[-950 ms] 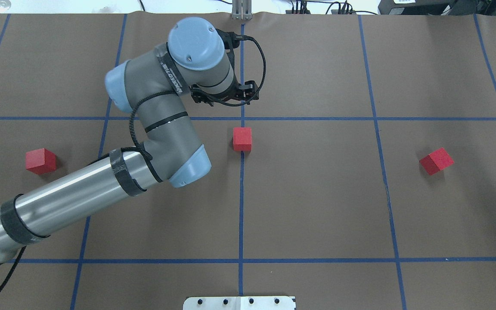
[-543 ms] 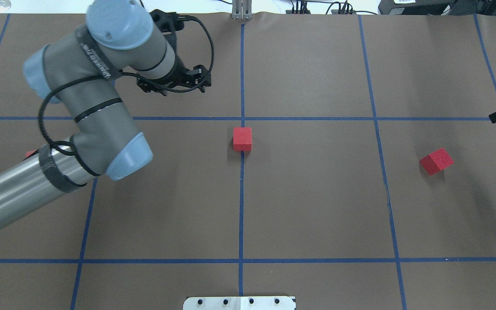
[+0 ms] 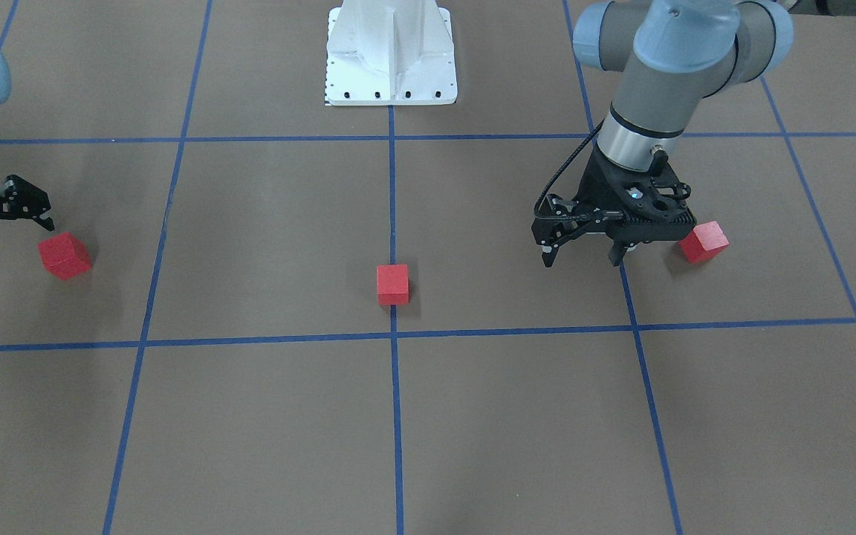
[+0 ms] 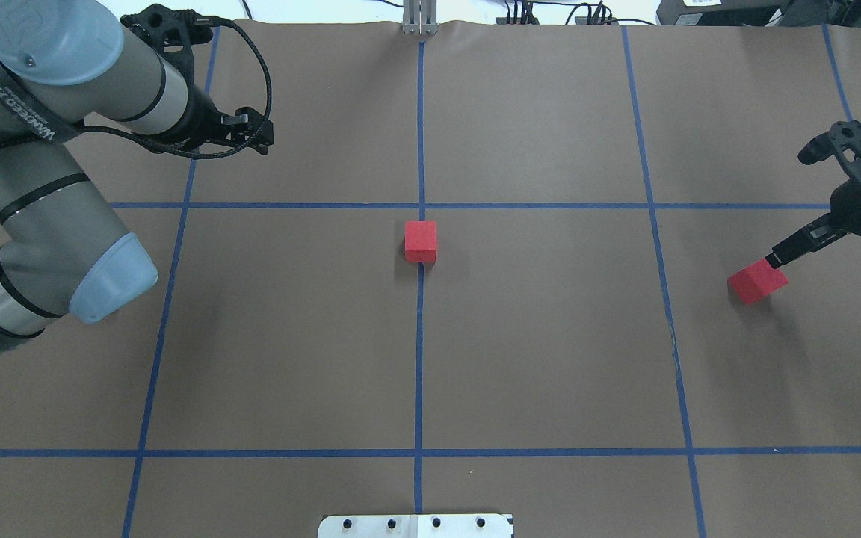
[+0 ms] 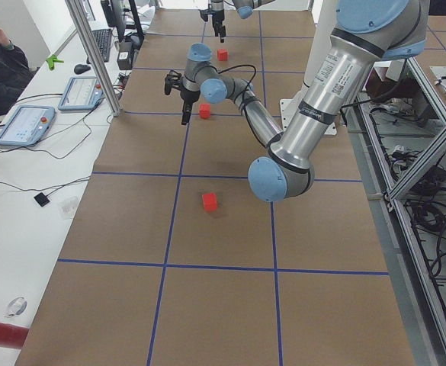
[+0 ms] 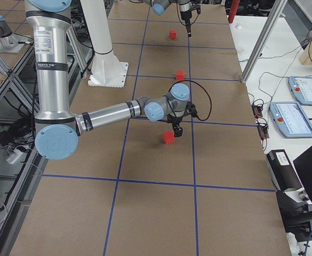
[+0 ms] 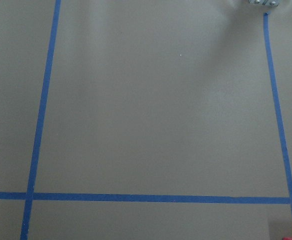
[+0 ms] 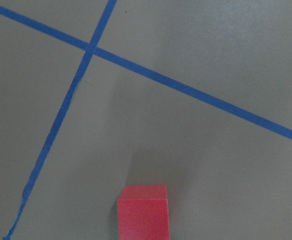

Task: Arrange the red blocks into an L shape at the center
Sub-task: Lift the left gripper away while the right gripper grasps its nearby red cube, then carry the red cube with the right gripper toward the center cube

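broadly, the brown table (image 4: 550,359) with its blue tape grid fills every view, and the white base plate (image 3: 391,67) sits at the robot's edge. the left arm (image 4: 49,187) bends over its own side of the table, and the right arm (image 6: 108,113) stretches low across the other side.

the left gripper (image 3: 582,254) hangs above the surface with its jaws spread wide and nothing between them. the right gripper (image 3: 15,234) also has its jaws apart and empty, close beside the right-hand red block (image 4: 757,279) but not around it; whether a fingertip touches the block is unclear.

the middle red block (image 4: 421,240) rests at the center (image 4: 400,299), on the middle blue line just on the robot's side of a crossing. the left-hand red block (image 3: 704,241) lies well apart from it, hidden under the arm in the overhead view.
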Controlling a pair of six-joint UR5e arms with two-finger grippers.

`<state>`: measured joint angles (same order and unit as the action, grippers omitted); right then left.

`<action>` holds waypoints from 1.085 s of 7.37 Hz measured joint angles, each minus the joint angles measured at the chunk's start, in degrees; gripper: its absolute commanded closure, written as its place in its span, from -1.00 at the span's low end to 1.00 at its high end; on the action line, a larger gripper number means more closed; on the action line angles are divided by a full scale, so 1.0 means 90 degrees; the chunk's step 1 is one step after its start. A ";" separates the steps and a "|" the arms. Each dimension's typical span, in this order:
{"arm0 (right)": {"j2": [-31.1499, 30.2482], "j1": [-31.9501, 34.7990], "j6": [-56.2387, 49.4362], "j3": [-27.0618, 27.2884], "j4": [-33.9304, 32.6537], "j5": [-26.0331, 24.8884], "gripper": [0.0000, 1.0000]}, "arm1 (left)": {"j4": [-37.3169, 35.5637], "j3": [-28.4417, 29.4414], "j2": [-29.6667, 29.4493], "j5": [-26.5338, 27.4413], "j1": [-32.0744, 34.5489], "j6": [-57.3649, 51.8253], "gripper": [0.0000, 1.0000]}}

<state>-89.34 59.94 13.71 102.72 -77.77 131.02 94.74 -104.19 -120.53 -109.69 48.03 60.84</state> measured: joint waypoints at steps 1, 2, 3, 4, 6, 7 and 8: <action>0.0016 -0.0169 0.0000 -0.0084 -0.0001 -0.0084 -0.98 | 0.0006 0.0000 0.0032 0.0000 0.0003 -0.0004 -1.00; 0.0043 -0.0329 0.0000 -0.0164 -0.0004 -0.0291 -0.98 | 0.0011 0.0005 0.0048 0.0000 0.0004 -0.0006 -1.00; 0.0060 -0.0447 0.0002 -0.0269 -0.0007 -0.0472 -0.98 | 0.0018 0.0009 0.0056 0.0000 0.0004 -0.0006 -1.00; 0.0073 -0.0527 0.0010 -0.0394 -0.0010 -0.0548 -0.98 | 0.0027 0.0012 0.0059 0.0000 0.0005 -0.0009 -1.00; 0.0091 -0.0655 0.0036 -0.0543 -0.0017 -0.0566 -0.98 | 0.0040 0.0020 0.0064 0.0002 0.0005 -0.0011 -1.00; 0.0122 -0.0738 0.0068 -0.0598 -0.0019 -0.0565 -0.97 | 0.0048 0.0027 0.0068 0.0006 0.0005 -0.0011 -1.00; 0.0202 -0.0823 0.0169 -0.0649 -0.0020 -0.0564 -0.68 | 0.0054 0.0030 0.0073 0.0008 0.0004 -0.0012 -1.00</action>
<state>-87.52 52.53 15.24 96.87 -77.95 125.94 95.23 -103.92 -119.87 -109.61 48.07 60.73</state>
